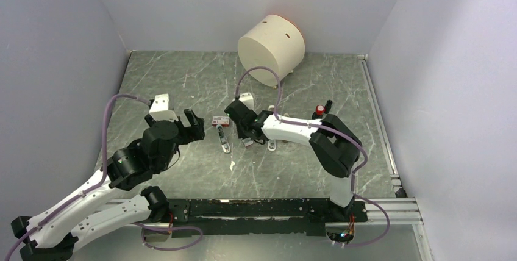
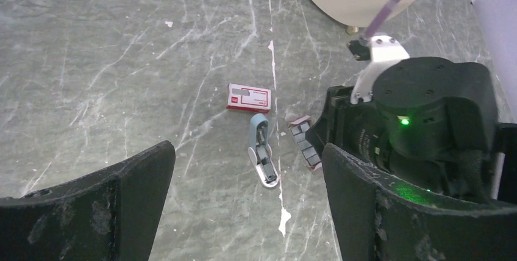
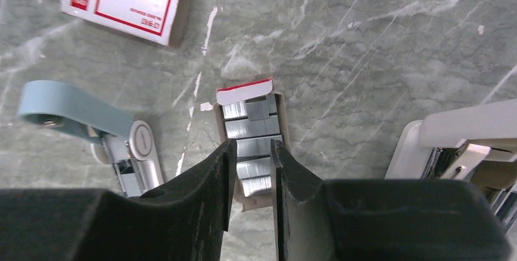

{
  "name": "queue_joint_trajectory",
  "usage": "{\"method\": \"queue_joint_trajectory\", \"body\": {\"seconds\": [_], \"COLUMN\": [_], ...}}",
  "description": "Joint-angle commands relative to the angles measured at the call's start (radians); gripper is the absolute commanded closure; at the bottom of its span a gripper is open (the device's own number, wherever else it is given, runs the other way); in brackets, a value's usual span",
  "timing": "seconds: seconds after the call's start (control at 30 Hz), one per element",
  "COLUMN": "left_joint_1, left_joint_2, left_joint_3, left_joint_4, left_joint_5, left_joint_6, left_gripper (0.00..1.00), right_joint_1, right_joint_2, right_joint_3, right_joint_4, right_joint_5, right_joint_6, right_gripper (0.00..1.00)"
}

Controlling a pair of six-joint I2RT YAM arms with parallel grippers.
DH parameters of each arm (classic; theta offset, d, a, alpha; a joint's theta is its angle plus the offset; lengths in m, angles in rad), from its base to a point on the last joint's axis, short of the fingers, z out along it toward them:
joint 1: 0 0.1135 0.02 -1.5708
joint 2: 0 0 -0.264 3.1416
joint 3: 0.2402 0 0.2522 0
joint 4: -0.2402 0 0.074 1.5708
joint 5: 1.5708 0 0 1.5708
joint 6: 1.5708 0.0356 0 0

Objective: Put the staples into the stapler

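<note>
**Asker:** What is in the scene, largest thing first?

**Describer:** A grey marbled table carries everything. The left gripper hangs off to one side with its jaws spread wide and nothing in them. The right gripper is poised low over a small card tray. Its jaws are drawn nearly together. Whether they pinch a strip cannot be told.

**Asker:** Where are the stapler and the staples?

**Describer:** The stapler lies open just beside the tray, its blue top swung back. The staples sit in the tray as short grey strips.

**Asker:** How would a strip handle?

**Describer:** It looks very light, stiff and slick, and it would probably snap at its joints. A gentle pinch across the long sides, near the middle, seems best.

**Asker:** Do the views differ?

**Describer:** The right wrist view shows the separate strips most clearly. From overhead the gripper hides part of the tray. The left wrist view shows the tray, the stapler and a red-and-white box close together.
</note>
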Motion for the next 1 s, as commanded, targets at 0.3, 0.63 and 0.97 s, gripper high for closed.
{"method": "queue_joint_trajectory", "body": {"seconds": [0.3, 0.63, 0.97], "left_joint_1": [0.005, 0.005, 0.005], "left_joint_2": [0.039, 0.045, 0.052], "left_joint_3": [-0.013, -0.011, -0.008], "left_joint_4": [0.092, 0.100, 0.096], "left_joint_5": [0.087, 0.075, 0.067], "left_joint_6": [0.051, 0.057, 0.053], "left_gripper": [0.06, 0.06, 0.06], "right_joint_1": [-0.022, -0.029, -0.033], "right_joint_2": [0.065, 0.084, 0.088], "right_joint_3": [0.004, -0.002, -0.008], "right_joint_4": [0.065, 0.118, 0.126], "right_joint_5": [-0.004, -0.009, 0.034], "right_joint_6": [-0.064, -0.069, -0.064], "right_gripper": [0.66, 0.66, 0.68]}}
